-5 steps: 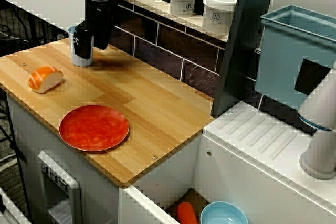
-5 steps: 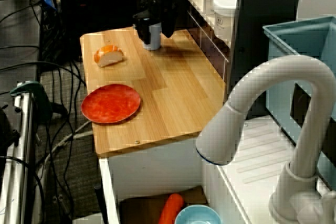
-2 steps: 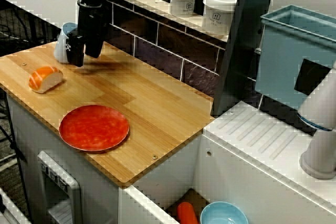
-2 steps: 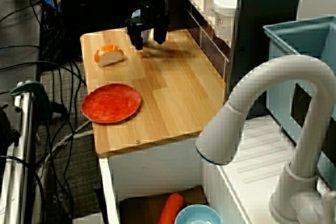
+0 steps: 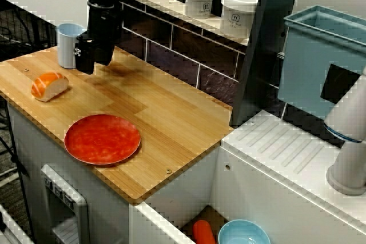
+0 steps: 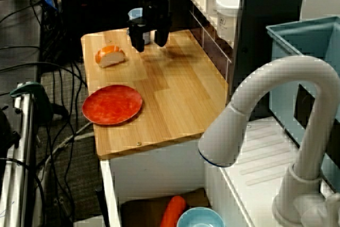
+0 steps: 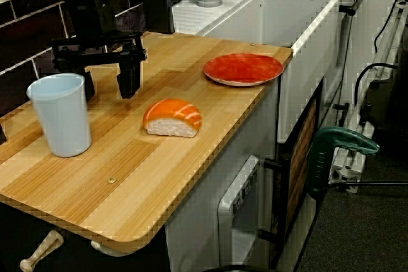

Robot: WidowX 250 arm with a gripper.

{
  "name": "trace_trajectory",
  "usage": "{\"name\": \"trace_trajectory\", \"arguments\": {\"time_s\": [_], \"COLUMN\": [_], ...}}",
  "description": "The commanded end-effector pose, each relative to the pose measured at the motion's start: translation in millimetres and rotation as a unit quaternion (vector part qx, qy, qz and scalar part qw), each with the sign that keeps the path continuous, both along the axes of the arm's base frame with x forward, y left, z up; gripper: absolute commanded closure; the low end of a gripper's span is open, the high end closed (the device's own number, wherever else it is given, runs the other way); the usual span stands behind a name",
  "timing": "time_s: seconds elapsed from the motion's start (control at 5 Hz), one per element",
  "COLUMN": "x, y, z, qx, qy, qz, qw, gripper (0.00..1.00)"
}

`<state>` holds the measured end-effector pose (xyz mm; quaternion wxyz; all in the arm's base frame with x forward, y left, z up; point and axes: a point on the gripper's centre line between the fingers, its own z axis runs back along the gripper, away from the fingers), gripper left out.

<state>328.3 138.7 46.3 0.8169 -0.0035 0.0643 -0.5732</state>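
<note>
The gripper [image 7: 107,81] hangs low over the counter [image 7: 159,176], fingers [image 7: 129,76] spread wide with only bare wood between them. The cup [image 7: 62,116] stands upright just outside one finger (whether they touch, I cannot tell), free of any grip. By the look of it the cup is set down and done with; nothing is held. The sushi [image 7: 172,118] lies near the other finger, the plate [image 7: 243,68] well beyond, both untouched.
</note>
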Motion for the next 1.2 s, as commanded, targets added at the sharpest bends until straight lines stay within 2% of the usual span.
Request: {"name": "trace_trajectory", "arguments": {"time_s": [0.0,0.2,0.4,0.6,0.8,1.0], "x": [6.8,7.6,0.8,-7.8,-12.4,-14.1], "y": [0.6,-2.6,-15.5,-30.0,-42.3,-48.2], "z": [36.4,39.0,44.4,46.9,44.2,44.3], "qx": [0.000,-0.007,-0.008,0.003,0.004,0.008], "qy": [-0.031,-0.027,-0.018,-0.010,0.004,0.008], "qz": [0.013,0.026,0.064,0.090,0.120,0.150], "qw": [0.9994,0.9993,0.9977,0.9959,0.9928,0.9886], "gripper": [0.00,0.00,0.00,0.00,0.00,0.00]}}
